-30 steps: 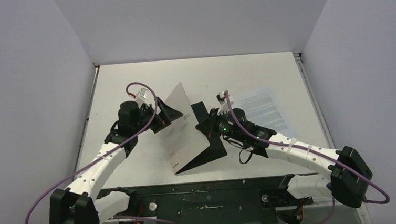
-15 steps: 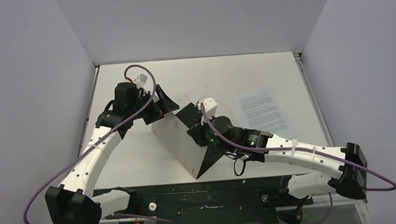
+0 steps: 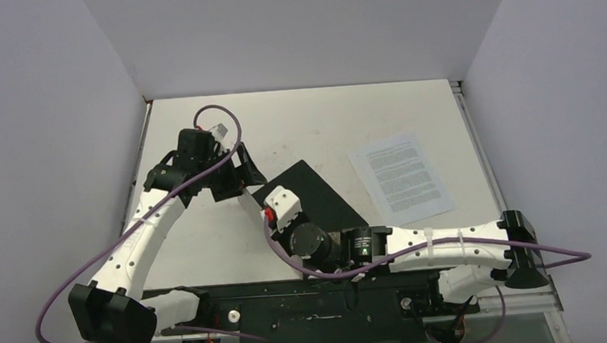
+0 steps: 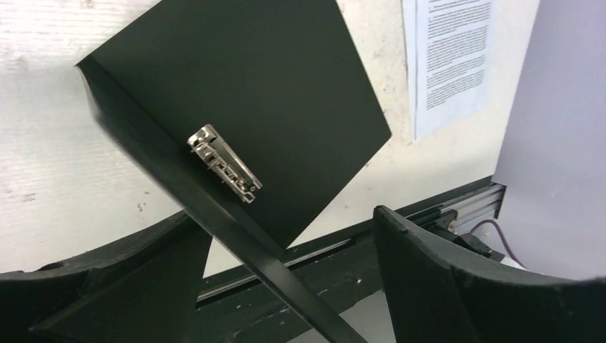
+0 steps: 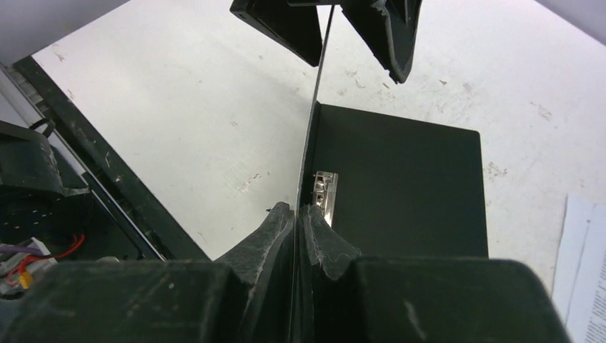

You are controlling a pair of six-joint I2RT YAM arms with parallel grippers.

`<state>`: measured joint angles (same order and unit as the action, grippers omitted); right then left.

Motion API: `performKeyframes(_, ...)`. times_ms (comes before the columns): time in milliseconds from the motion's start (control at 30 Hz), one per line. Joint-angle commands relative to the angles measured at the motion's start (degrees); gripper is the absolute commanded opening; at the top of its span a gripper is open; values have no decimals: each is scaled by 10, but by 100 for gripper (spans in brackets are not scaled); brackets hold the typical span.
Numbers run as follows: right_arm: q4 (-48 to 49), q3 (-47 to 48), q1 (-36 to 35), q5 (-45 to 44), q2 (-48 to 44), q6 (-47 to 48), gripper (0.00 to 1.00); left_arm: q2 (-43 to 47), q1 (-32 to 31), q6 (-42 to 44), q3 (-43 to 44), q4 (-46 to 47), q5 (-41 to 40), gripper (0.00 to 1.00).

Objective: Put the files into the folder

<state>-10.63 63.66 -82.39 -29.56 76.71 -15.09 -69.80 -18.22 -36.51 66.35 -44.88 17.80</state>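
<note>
Folder (image 3: pixel 318 199) now lies open on the worktop (image 3: pixel 361 111), files (image 3: pixel 401 174) to its right. Its cover (image 4: pixel 154 150) has swung upright, pinched in the closed right end effector (image 5: pixel 296 211). The left end effector (image 4: pixel 289 218) straddles it, spread wide, gripping nothing. Loading looks possible.

- The left arm (image 3: pixel 147 227) reaches forward along its own side, elbow bent, with the wrist turned in toward the middle.
- The left gripper (image 4: pixel 286 279) is tipped downward with its jaws wide apart. The thin raised cover of the folder (image 4: pixel 271 93) passes through the gap and touches neither finger.
- The right arm (image 3: pixel 450 242) lies low and stretches sideways from its base toward the centre, with its wrist pointing away from the bases.
- The right gripper (image 5: pixel 296 214) is pinched tight on the near edge of that raised cover, its fingers (image 5: pixel 271 229) pressed flat on both faces.
</note>
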Motion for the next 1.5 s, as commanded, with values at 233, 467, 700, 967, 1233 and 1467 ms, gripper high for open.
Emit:
performKeyframes(233,3,66,-60,-135,61,49,5,34,3,38,36,-76,-26,54)
performKeyframes(467,0,100,-71,-169,109,58,5,48,3,38,49,-101,-36,41)
performKeyframes(700,23,123,-72,-167,141,65,5,59,3,41,53,-118,-46,20)
performKeyframes(967,46,137,-72,-152,147,73,21,61,4,44,43,-109,-78,0)
performKeyframes(1233,13,125,-72,-147,89,39,88,53,7,46,24,-65,-93,0)
performKeyframes(1467,-51,92,-52,-159,31,-11,100,44,17,41,-6,2,-88,0)
